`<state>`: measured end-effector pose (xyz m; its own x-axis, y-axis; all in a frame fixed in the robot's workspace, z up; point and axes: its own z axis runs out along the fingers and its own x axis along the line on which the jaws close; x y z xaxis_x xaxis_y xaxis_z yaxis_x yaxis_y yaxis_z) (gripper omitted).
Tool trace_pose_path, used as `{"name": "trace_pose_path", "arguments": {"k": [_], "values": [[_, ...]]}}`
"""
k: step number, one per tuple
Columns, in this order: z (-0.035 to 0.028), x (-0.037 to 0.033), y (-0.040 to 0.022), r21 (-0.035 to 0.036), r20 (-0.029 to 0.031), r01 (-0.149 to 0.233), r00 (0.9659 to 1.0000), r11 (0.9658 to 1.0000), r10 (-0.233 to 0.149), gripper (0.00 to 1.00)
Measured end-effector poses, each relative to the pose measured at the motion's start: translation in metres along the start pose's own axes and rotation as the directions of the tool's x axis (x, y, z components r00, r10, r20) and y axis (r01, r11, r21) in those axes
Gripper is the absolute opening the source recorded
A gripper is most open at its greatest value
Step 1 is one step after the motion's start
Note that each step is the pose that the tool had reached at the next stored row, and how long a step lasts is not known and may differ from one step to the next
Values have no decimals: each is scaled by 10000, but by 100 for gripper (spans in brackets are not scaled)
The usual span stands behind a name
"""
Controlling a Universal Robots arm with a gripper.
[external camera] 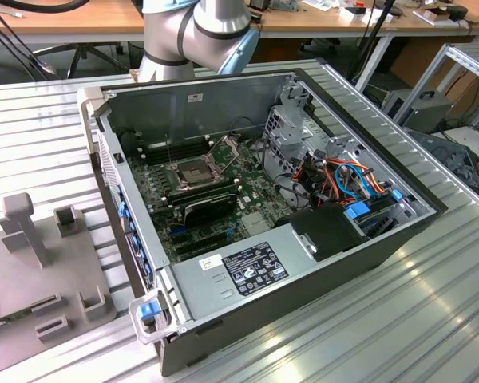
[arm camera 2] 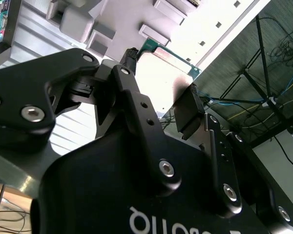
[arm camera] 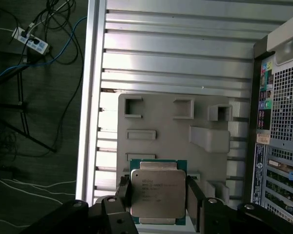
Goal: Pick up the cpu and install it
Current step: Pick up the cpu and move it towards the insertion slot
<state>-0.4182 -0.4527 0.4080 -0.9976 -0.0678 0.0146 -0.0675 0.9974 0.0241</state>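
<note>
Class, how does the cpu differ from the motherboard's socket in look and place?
The cpu shows a dull silver lid on a green edge; the socket is a dark square in a shiny frame. The cpu is gripped between the jaws over the grey fixture tray; the socket sits inside the computer case. Both are square.

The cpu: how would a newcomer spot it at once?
In the first wrist view, find the grey tray beside the case. The gripper clamps the cpu over it: a flat silver square with a green rim, unlike the tray's grey blocks.
</note>
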Motion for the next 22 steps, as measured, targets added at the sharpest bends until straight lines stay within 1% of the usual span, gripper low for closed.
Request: {"name": "trace_pose_path", "arguments": {"k": [3,11,16,22], "values": [[-1,-53,-4,-1,0,0,10000,10000,0,55],[-2,-137,-9,0,0,-1,10000,10000,1,55],[-4,-216,-14,-1,-1,-1,10000,10000,1,55],[-5,-274,-18,0,-1,-1,10000,10000,1,55]]}}
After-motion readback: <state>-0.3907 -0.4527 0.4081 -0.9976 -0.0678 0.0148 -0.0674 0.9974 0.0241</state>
